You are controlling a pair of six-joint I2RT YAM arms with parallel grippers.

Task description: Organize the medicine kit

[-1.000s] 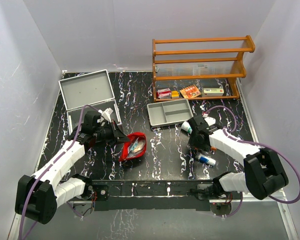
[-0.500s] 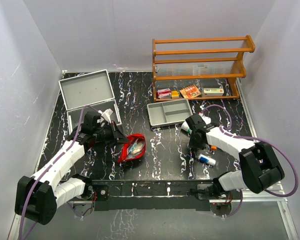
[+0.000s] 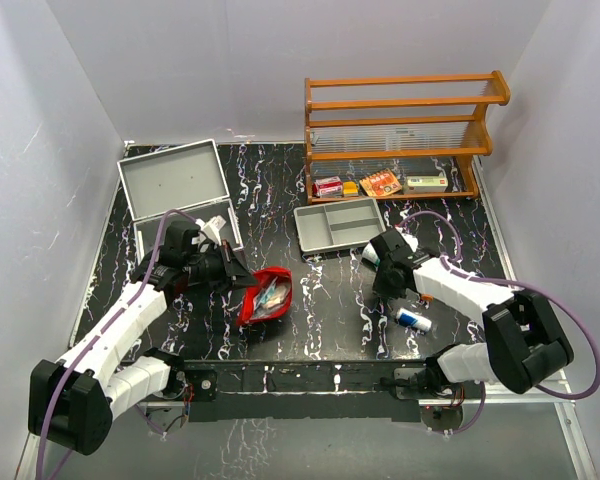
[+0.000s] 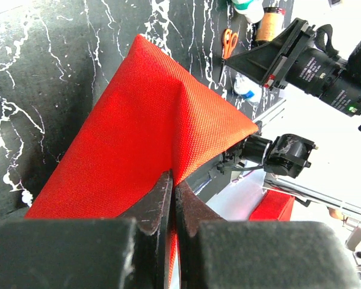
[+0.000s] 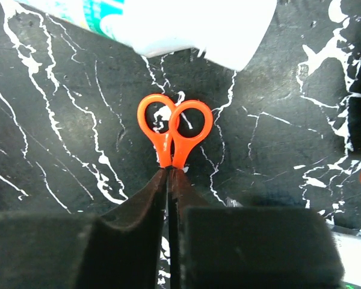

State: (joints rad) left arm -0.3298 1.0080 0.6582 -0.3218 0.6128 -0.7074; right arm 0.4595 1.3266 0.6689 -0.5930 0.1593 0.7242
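Note:
A red fabric pouch [image 3: 268, 296] lies open at the front middle with small packets inside. My left gripper [image 3: 236, 276] is shut on a fold of its red fabric [image 4: 138, 120] at its left edge; the fingertips [image 4: 173, 180] pinch the cloth. My right gripper [image 3: 388, 284] is shut on the blades of small orange-handled scissors [image 5: 174, 127], low over the black marbled table; the handles stick out past the fingertips. A white bottle [image 5: 168, 24] lies just beyond the scissors.
A grey divided tray [image 3: 340, 226] sits mid-table. An open grey case [image 3: 175, 182] stands at the back left. A wooden shelf [image 3: 400, 130] holds small boxes at the back right. A blue-capped bottle [image 3: 412, 319] and an amber vial [image 3: 427, 296] lie by my right arm.
My right gripper has shifted a little left and closed on the scissors. My left gripper has kept its hold on the pouch.

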